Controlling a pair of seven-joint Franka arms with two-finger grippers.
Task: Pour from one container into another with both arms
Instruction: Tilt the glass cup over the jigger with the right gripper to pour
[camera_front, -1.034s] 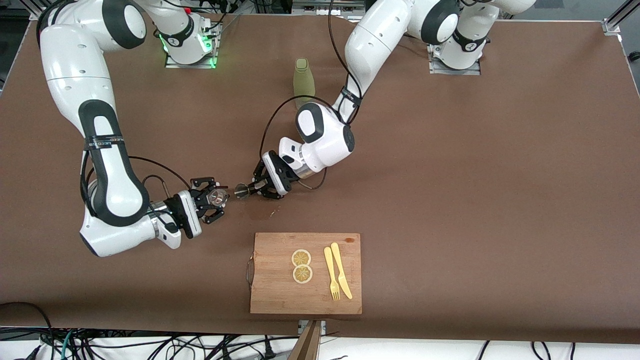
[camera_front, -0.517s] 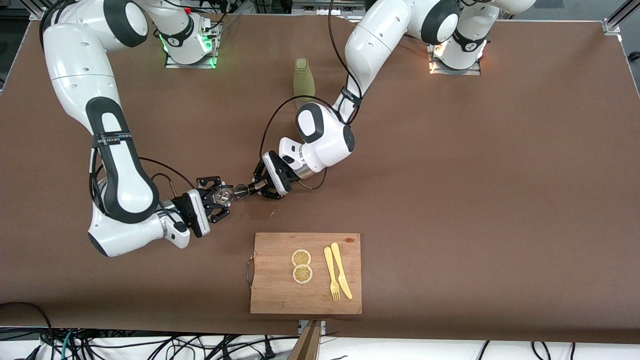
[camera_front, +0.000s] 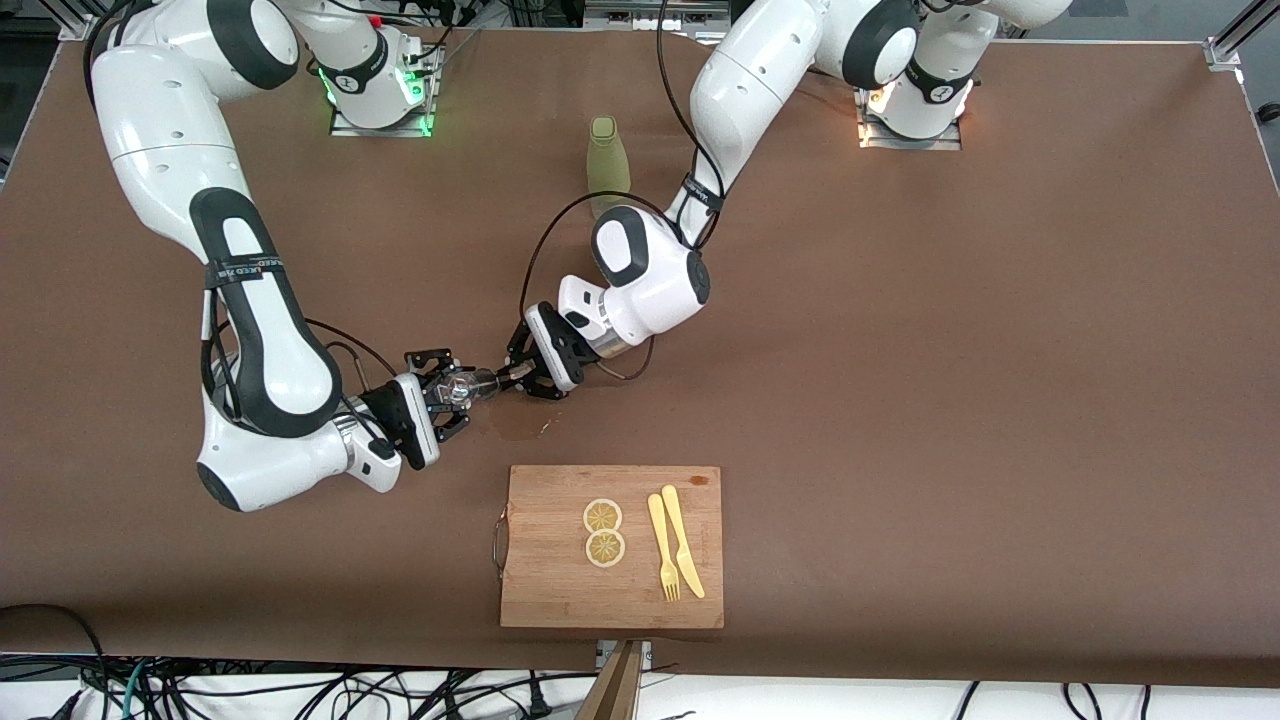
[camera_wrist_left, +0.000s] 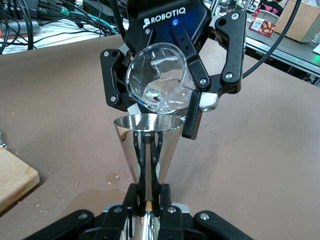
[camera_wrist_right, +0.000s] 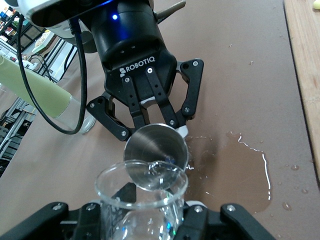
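Note:
My left gripper (camera_front: 512, 375) is shut on the waist of the steel jigger (camera_front: 487, 378), holding it over the brown table with its mouth toward the right arm. In the left wrist view the jigger (camera_wrist_left: 147, 145) rises from my left gripper (camera_wrist_left: 148, 197). My right gripper (camera_front: 447, 393) is shut on the tiny clear glass cup (camera_front: 463, 385). The cup (camera_wrist_left: 157, 75) is tilted, its rim just over the jigger's mouth, with a little clear liquid inside. In the right wrist view the cup (camera_wrist_right: 142, 200) sits in my right gripper (camera_wrist_right: 142, 222), overlapping the jigger (camera_wrist_right: 156, 150).
A wet patch (camera_front: 515, 425) lies on the table under the two grippers. Nearer the front camera is a wooden cutting board (camera_front: 545, 590) with two lemon slices (camera_front: 604, 532) and a yellow fork and knife (camera_front: 675, 545). The tall olive-green bottle (camera_front: 607, 160) stands near the arms' bases.
My right arm has carried the glass cup toward the left arm's end of the table until its rim reached the jigger's mouth. The left gripper and the jigger have stayed still.

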